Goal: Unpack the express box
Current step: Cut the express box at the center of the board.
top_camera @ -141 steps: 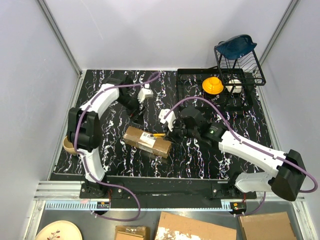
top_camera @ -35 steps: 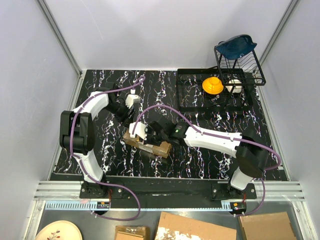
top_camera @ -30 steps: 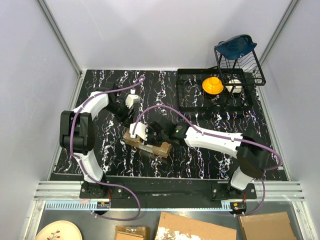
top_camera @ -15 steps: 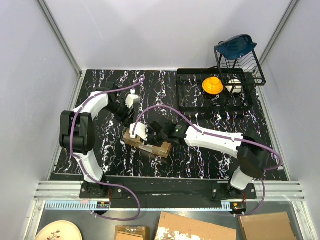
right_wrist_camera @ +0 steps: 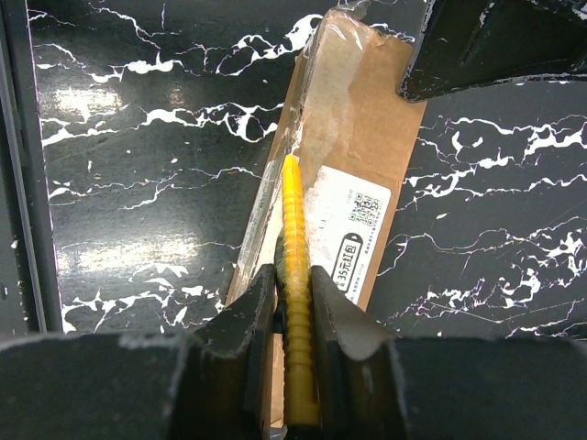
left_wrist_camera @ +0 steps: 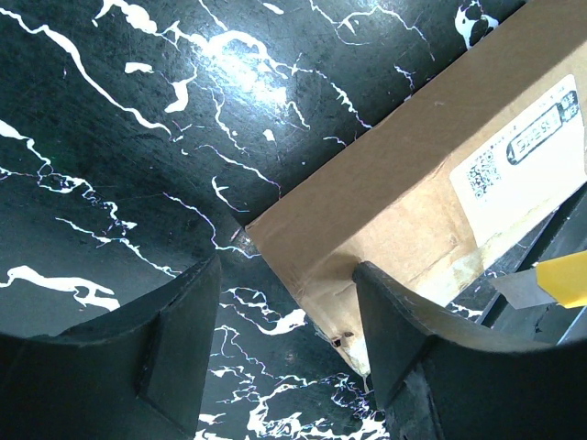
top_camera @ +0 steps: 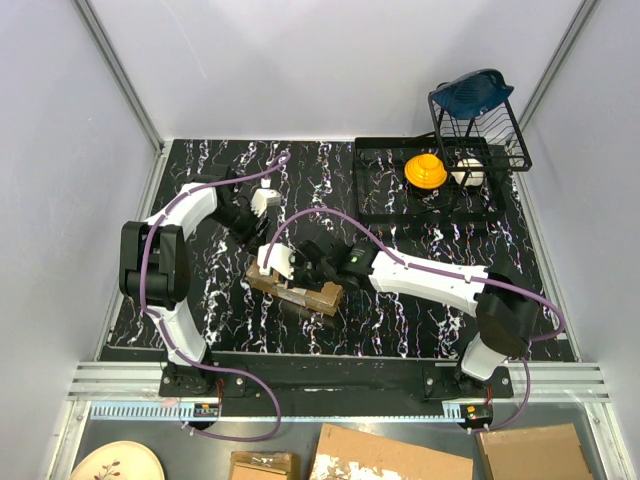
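While left hand (left_wrist_camera: 284,275) gapes empty, right hand (right_wrist_camera: 292,275) grips one knife (right_wrist_camera: 292,206) over one express box (right_wrist_camera: 362,124).

The express box (right_wrist_camera: 367,128) is brown, its label (right_wrist_camera: 344,234) white, the knife (right_wrist_camera: 293,275) yellow.

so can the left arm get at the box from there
Probably yes: the left gripper, open, sits at a corner of the box, nothing between; the right gripper and knife are further along its top.
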`<state>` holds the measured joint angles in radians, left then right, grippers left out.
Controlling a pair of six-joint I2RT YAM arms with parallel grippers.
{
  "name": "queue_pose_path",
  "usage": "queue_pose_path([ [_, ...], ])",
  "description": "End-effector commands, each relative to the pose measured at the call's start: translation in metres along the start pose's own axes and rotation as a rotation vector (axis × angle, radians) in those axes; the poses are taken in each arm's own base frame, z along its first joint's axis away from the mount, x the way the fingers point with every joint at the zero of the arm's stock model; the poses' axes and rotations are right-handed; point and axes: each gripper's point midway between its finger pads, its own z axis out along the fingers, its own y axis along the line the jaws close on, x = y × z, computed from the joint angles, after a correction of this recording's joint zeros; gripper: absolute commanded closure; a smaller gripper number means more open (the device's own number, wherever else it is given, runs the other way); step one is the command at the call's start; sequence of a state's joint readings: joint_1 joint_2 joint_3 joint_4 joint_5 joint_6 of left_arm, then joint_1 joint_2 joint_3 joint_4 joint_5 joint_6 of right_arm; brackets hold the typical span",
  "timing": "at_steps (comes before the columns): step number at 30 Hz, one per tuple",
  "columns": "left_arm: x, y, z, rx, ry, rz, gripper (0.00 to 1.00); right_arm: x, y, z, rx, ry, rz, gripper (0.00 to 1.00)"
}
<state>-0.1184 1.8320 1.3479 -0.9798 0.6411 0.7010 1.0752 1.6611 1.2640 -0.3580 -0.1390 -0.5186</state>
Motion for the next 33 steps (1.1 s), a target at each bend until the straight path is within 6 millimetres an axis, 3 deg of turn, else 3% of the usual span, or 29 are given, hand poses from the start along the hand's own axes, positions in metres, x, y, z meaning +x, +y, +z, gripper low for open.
queue_pose_path([
  [1, 0.003, 0.014, 0.005, -0.037, 0.012, 0.038, 0.37, -0.022, -0.009, -0.012, 0.045, -0.054, -0.028, 1.00],
  [33, 0.004, 0.014, 0.004, -0.037, 0.019, 0.034, 0.39, -0.018, 0.001, -0.008, 0.011, -0.046, -0.001, 1.00],
])
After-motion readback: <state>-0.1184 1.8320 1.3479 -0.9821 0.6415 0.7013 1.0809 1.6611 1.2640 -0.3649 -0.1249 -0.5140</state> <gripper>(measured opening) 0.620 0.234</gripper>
